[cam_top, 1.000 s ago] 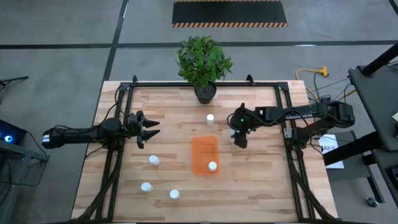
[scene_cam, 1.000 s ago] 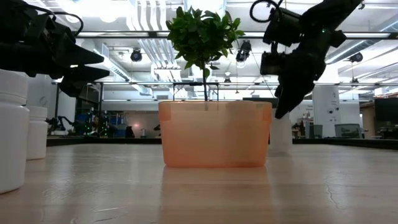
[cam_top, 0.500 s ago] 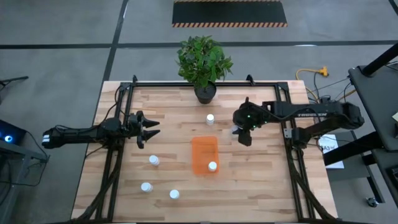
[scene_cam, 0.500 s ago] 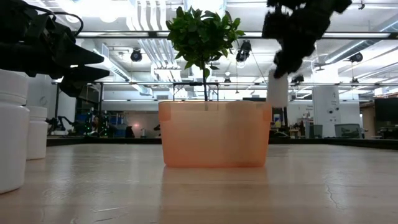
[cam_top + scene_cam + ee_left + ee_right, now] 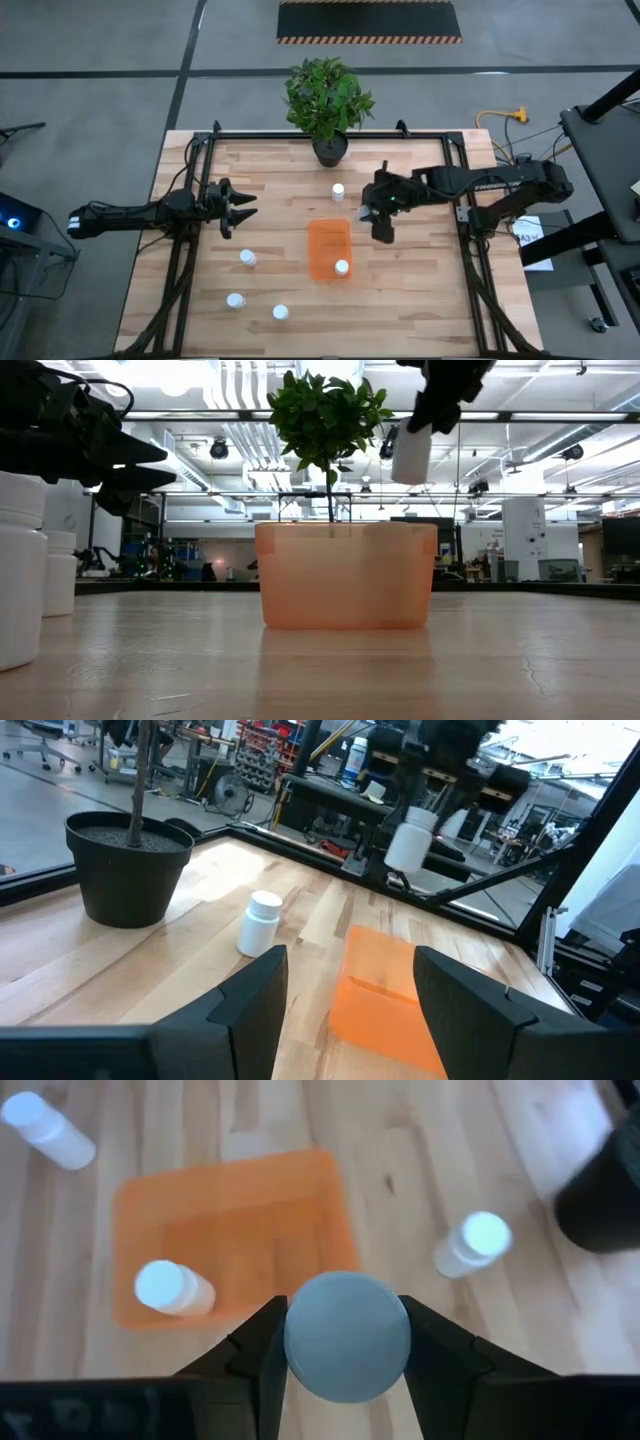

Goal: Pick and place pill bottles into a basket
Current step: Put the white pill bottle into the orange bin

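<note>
No text, label or number is legible anywhere — the bottles, seemingly, show plain white.

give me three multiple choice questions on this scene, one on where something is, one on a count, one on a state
1. Where is the right hand's pill bottle?
A. in the air beside the basket
B. on the table
C. in the plant pot

2. How many bottles stand in the basket?
A. none
B. one
C. three

3. The left hand is
A. shut on a bottle
B. open, holding nothing
C. inside the basket

Key:
1 A, the right hand holds the pill bottle above the basket rim in the low view.
2 B, a single bottle is inside.
3 B, the left hand has spread fingers with nothing between.
</note>
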You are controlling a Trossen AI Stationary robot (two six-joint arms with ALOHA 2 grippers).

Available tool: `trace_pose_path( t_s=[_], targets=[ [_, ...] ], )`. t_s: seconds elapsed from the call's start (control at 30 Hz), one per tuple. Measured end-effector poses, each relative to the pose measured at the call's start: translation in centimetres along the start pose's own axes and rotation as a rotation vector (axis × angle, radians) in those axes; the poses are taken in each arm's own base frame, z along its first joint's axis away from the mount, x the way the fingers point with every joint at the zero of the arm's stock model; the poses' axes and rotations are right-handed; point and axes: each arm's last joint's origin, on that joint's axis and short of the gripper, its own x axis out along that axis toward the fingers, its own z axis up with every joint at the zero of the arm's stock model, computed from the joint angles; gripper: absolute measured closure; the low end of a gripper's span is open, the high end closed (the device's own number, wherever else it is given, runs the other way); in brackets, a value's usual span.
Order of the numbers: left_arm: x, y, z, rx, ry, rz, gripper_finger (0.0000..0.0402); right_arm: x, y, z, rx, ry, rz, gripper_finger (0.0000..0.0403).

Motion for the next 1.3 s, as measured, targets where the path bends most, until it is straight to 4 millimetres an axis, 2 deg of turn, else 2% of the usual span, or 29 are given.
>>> trace_pose_path(
  t_s=[0.2,0.6,0.97,1.3],
  targets=[
    [0.0,0.0,0.0,0.000,0.000,0.000,0.0201,2.2,2.2,0.8,-0.045,0.038,0.033,0.0260],
    [0.0,0.0,0.0,0.000,0.000,-0.001,0.0201,5.7,5.6,0.5,-0.115,0.048,0.087,0.0260],
    [0.0,0.0,0.0,0.000,0.000,0.000,0.0201,9.8,6.2,-0.1,-0.134,0.098,0.078,0.0260],
    [0.0,0.0,0.0,0.000,0.003,0.001,0.0201,11.5,6.1,-1.1,-0.151,0.106,0.075,0.0260]
  ],
)
